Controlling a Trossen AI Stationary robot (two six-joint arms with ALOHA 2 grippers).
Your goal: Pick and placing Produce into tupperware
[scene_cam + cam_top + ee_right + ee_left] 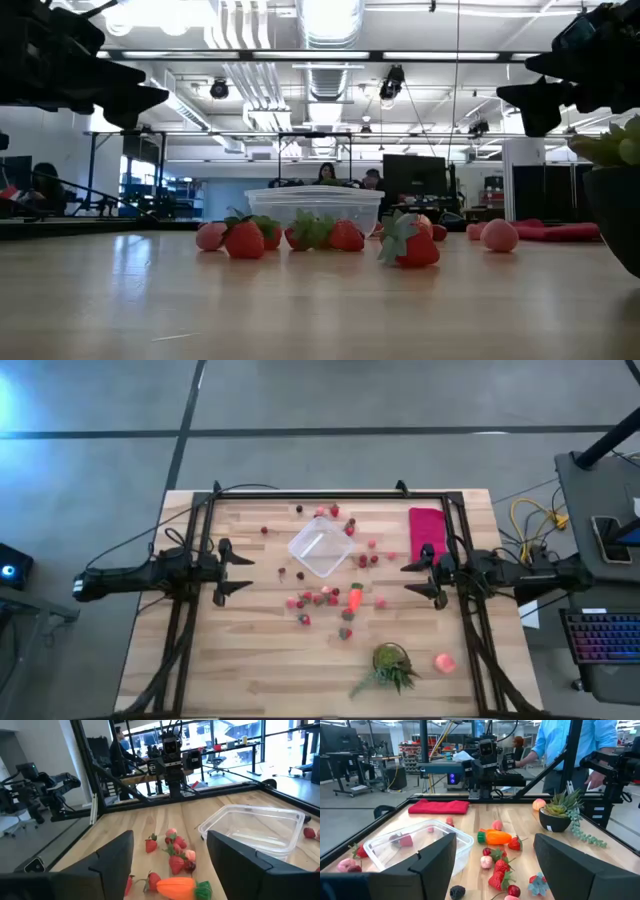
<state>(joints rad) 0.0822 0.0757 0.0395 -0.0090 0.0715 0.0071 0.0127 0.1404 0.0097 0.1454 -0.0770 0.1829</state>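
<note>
We see the left gripper (240, 573) hovering above the left side of the table (230, 670), its 2 fingers spread wide with nothing between them. The right gripper (415, 579) hangs over the right side, facing the left one, its fingers also spread wide and empty. Both stand clear of the wood, well apart from each other.

Between the 2 grippers, slightly toward the far edge, sits the tupperware (321, 547), a clear container with rounded corners, turned at an angle to the table edges. In the left wrist view we make out a pinkish piece seen through its wall, though we cannot tell whether it lies inside or behind.

The produce (318, 598) is scattered around the container: red and pink berries near the far edge, a few beside the right of the tupperware, and a denser cluster on the near side. The orange carrot (354, 598) lies in that cluster, nearer the right gripper. 1 pink piece (444, 662) rests alone toward the near right corner.

Farther out, a magenta cloth (427, 533) lies flat by the right gripper, and a green spiky plant (391, 664) in a dark pot stands near the front edge. In the left wrist view, a person in a blue shirt (580, 740) stands beyond the table.
</note>
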